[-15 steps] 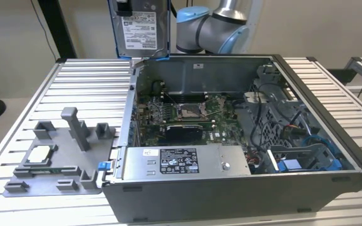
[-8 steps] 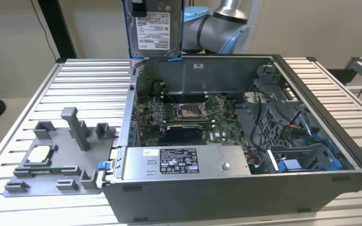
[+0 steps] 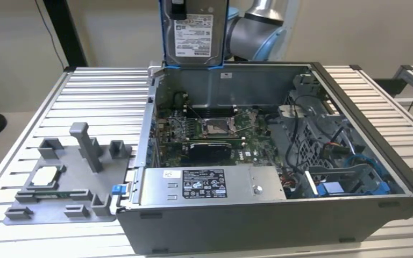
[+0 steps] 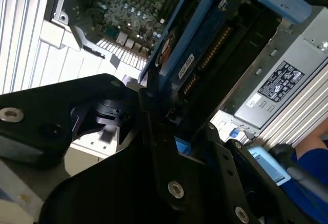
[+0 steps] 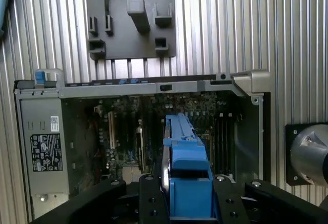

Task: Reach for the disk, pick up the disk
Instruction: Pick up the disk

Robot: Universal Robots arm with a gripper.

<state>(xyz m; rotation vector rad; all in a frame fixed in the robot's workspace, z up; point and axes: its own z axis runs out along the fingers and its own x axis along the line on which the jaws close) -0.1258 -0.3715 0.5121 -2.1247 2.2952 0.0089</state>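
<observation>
Above the case (image 3: 264, 228), the gripper (image 5: 187, 198) clamps the disk (image 3: 192, 32), long axis vertical.

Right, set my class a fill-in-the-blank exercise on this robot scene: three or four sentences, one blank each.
1. The disk is held ____ the open computer case.
2. The bracket around the disk is coloured ____.
3. The gripper is ____ on the disk.
4. The grey fixture plate lies on the exterior view's ____.
Missing words: above; blue; shut; left.
</observation>
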